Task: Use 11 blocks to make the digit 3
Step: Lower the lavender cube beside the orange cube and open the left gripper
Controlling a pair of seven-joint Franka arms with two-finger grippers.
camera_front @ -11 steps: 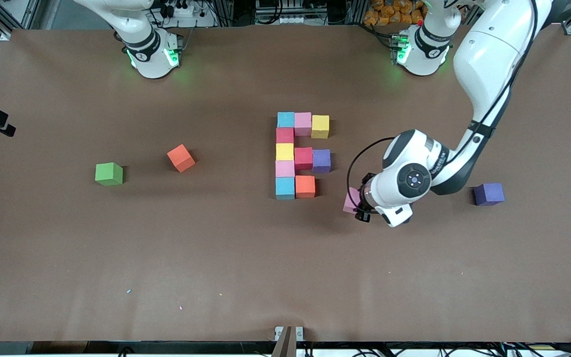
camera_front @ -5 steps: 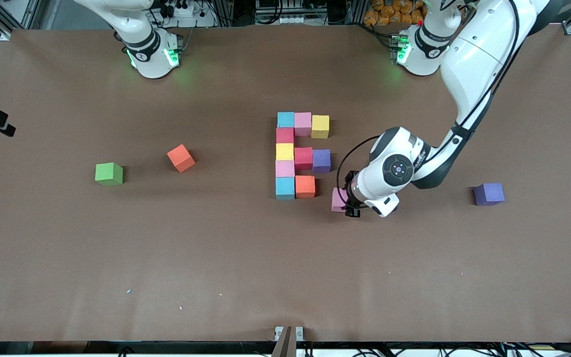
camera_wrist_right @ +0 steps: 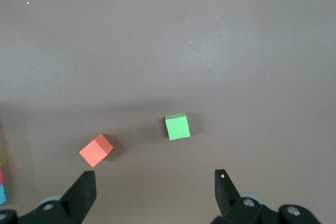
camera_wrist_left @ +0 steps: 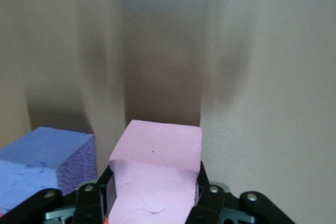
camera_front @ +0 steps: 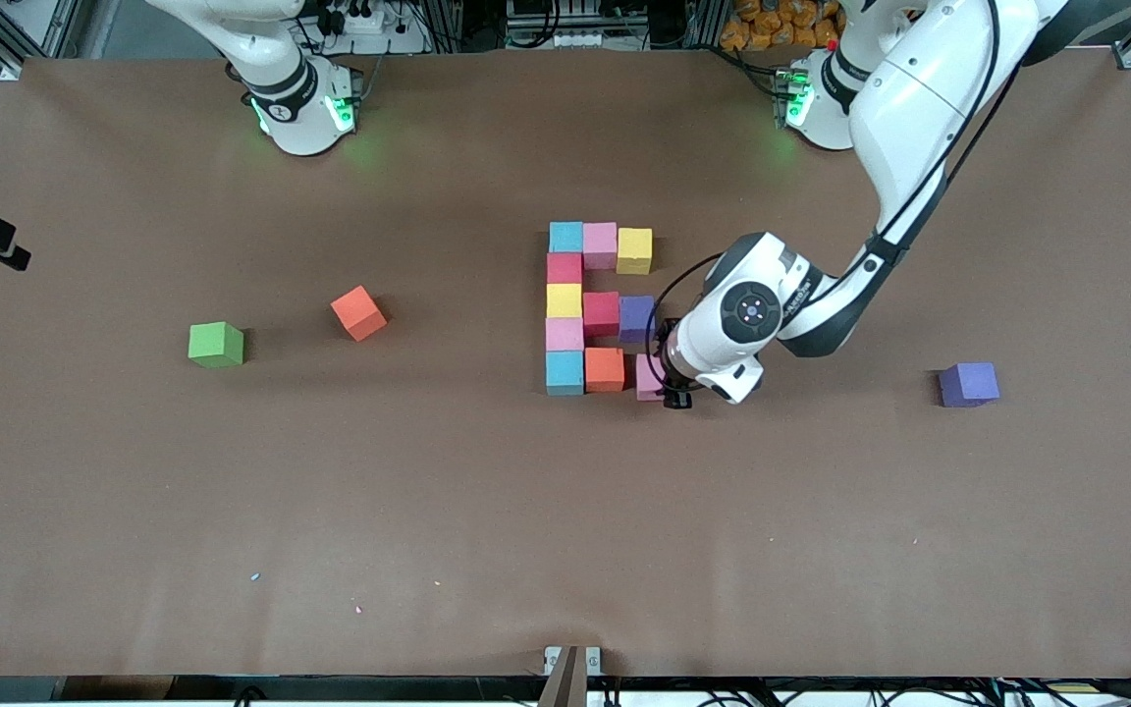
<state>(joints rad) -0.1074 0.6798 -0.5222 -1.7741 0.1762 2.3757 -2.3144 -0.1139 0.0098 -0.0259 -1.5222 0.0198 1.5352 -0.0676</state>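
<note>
The digit 3 [camera_front: 585, 304] is a partly built figure of several touching blocks: a straight column with short bars running toward the left arm's end. My left gripper [camera_front: 666, 379] is shut on a pink block [camera_front: 648, 377], low over the table right beside the orange block [camera_front: 605, 369] that ends the bar nearest the front camera. In the left wrist view the pink block [camera_wrist_left: 157, 166] fills the space between the fingers [camera_wrist_left: 210, 195], and the figure's purple block [camera_wrist_left: 42, 166] lies beside it. My right gripper [camera_wrist_right: 155, 187] waits open, high over the table.
A loose orange block [camera_front: 358, 312] and a green cube [camera_front: 216, 345] lie toward the right arm's end; the right wrist view shows the same orange block [camera_wrist_right: 96, 150] and green cube [camera_wrist_right: 177, 127]. A loose purple block [camera_front: 968, 384] sits toward the left arm's end.
My left gripper has carried the pink block toward the figure, from open table to right beside the orange block. The right arm has not moved.
</note>
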